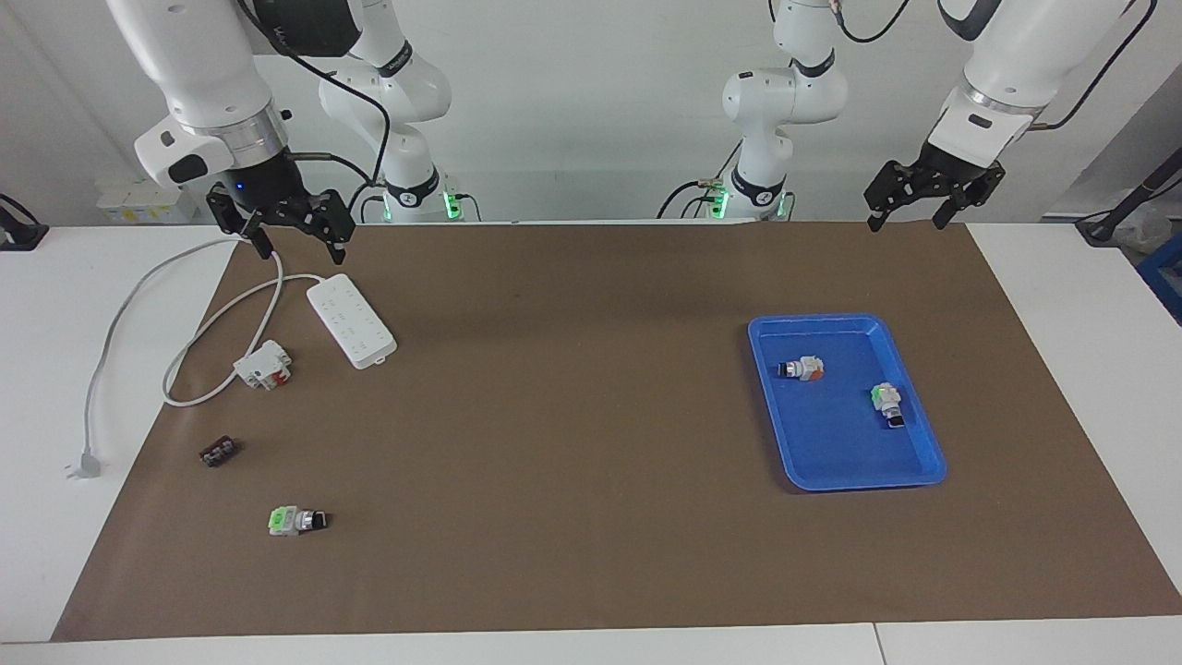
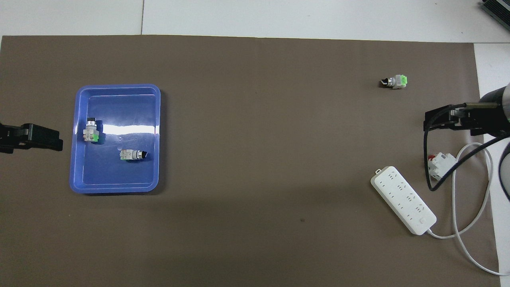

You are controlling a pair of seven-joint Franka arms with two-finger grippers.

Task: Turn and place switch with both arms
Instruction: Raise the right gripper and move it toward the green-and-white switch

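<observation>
The switch (image 1: 297, 521) (image 2: 393, 81), green base and black knob end, lies on its side on the brown mat (image 1: 572, 443) (image 2: 255, 159), well apart from the blue tray (image 1: 925, 434) (image 2: 116, 189), toward the right arm's end of the table and farther from the robots than the tray. Two more switches lie inside the tray, apart from each other. The left gripper (image 1: 916, 211) (image 2: 34, 137) hangs over the mat's edge, near the tray, jaws spread wide and holding nothing. The right gripper (image 1: 295, 238) (image 2: 452, 119) hangs over the white power strip's (image 1: 351, 320) (image 2: 403, 200) cable, well apart from the tray, likewise wide open and empty
</observation>
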